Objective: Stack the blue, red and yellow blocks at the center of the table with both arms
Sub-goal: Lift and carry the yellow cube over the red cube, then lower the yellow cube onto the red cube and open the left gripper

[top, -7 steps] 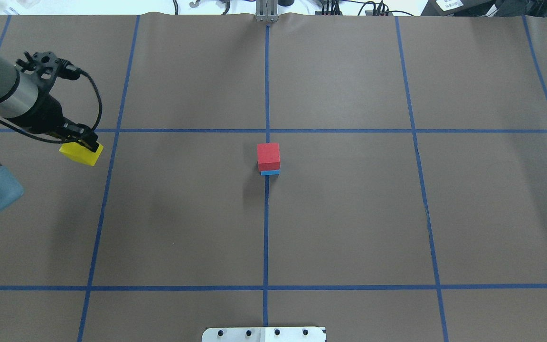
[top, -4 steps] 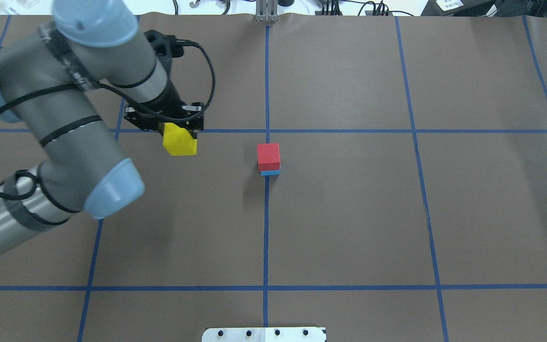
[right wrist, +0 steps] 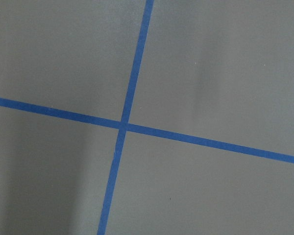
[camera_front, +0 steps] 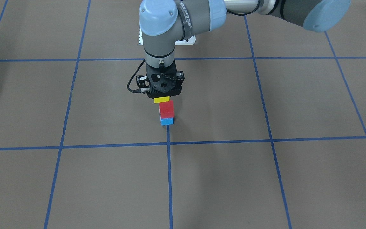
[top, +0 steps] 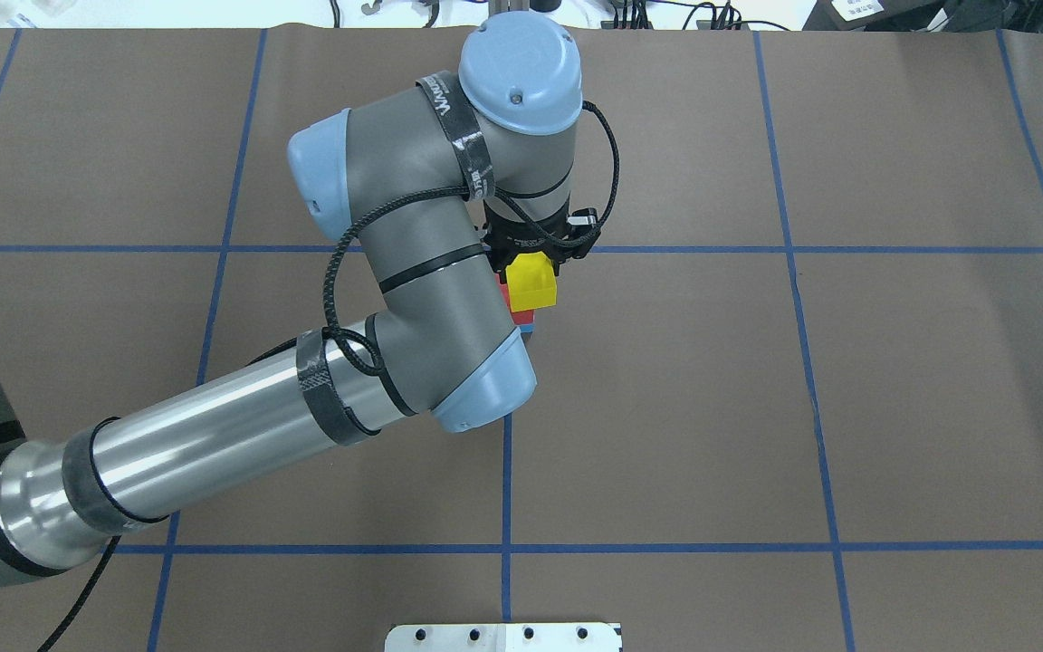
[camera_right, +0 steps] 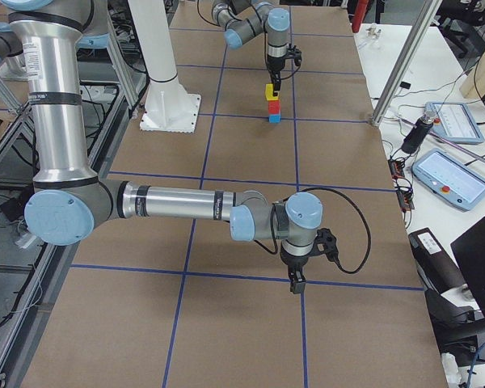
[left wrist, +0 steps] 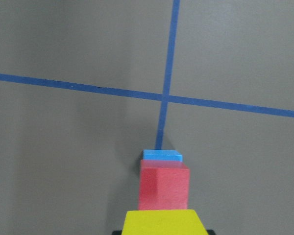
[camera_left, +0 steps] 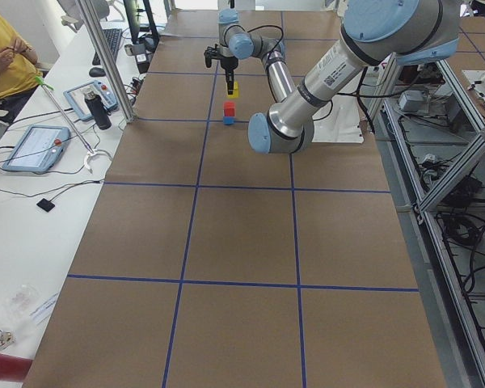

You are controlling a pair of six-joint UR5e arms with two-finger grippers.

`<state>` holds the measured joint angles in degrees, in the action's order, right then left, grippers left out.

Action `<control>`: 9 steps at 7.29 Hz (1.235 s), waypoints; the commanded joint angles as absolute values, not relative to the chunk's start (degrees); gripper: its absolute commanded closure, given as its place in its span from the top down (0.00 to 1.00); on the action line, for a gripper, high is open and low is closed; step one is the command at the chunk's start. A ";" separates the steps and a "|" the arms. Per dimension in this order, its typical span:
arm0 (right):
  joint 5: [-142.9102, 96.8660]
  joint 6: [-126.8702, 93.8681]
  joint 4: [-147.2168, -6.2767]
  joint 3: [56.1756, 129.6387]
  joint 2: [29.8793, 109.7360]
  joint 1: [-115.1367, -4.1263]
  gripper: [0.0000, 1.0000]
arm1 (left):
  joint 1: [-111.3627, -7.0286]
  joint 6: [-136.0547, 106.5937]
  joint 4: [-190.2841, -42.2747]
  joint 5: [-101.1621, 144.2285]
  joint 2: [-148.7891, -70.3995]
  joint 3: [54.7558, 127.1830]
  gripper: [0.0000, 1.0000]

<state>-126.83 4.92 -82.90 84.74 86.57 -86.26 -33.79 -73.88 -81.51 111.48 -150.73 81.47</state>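
Seen from the table's right end, the right gripper (camera_right: 296, 283) hangs nearest, well apart from the red block (camera_front: 166, 109); whether its fingers are spread cannot be told. Farther on, the red block sits on the blue block (camera_front: 167, 121): two tiers done. Above the red block, the left gripper (camera_front: 162, 96) clenches the yellow block (top: 532, 288), apparently not yet touching it. Lowering and release are left.
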 commanded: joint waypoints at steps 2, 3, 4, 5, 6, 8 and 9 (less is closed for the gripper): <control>-126.83 4.92 -82.88 84.73 86.49 -86.22 1.00 | -33.49 -73.57 -84.55 110.04 -150.91 77.70 0.00; -126.83 4.83 -82.88 84.73 86.48 -86.22 1.00 | -33.75 -73.48 -84.55 109.95 -150.56 77.78 0.00; -126.83 4.83 -82.88 84.73 86.48 -86.22 1.00 | -34.19 -71.56 -84.38 110.04 -150.03 78.22 0.00; -126.83 4.92 -82.97 84.73 86.57 -86.22 1.00 | -34.54 -71.11 -84.46 110.04 -149.68 78.22 0.00; -126.83 4.92 -82.88 84.81 86.57 -86.22 1.00 | -34.54 -71.10 -84.46 110.04 -149.24 78.40 0.00; -126.83 4.92 -82.88 84.73 86.57 -86.22 1.00 | -34.45 -71.10 -84.46 110.21 -149.15 78.75 0.00; -126.83 4.92 -82.97 84.73 86.57 -86.22 1.00 | -34.37 -71.10 -84.11 110.21 -149.15 79.79 0.00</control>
<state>-126.83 4.92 -82.92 84.75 86.57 -86.22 -34.46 -71.12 -84.39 110.17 -149.21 78.88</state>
